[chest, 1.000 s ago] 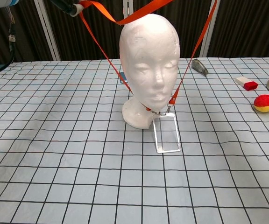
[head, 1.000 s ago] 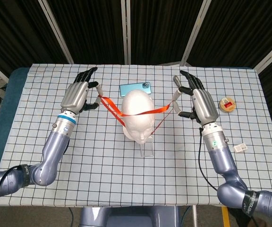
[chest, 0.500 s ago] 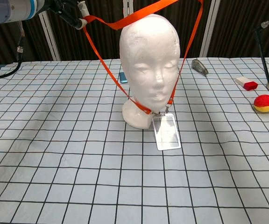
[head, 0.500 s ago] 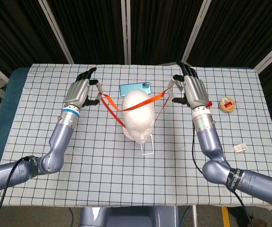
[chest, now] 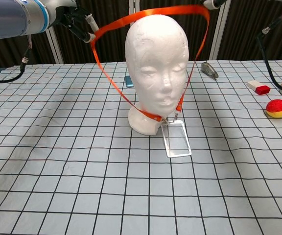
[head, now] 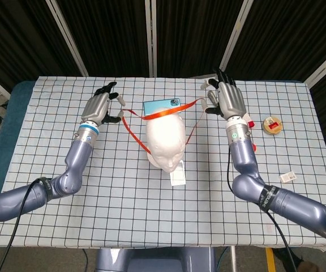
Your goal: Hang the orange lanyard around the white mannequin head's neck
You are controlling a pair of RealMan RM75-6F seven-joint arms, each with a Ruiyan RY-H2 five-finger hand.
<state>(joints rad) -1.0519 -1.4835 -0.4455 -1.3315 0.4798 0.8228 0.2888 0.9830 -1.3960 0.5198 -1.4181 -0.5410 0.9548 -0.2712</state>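
Checkered surface (head: 123,192), dark curtains behind: the orange lanyard (chest: 146,13) is stretched wide above the crown of the white mannequin head (chest: 156,54).

Its left hand (head: 99,107) pinches one side of the strap and the right hand (head: 224,100) pinches the other, both held up toward the far edge and standing about equally far from the head. Between them the strap runs side to side, across the top and toward the back of the head, while the front of the loop already rests under the chin with the clear badge holder (chest: 176,139) leaning at the base. By my reading, the held span must clear the back of the skull and drop behind the neck.
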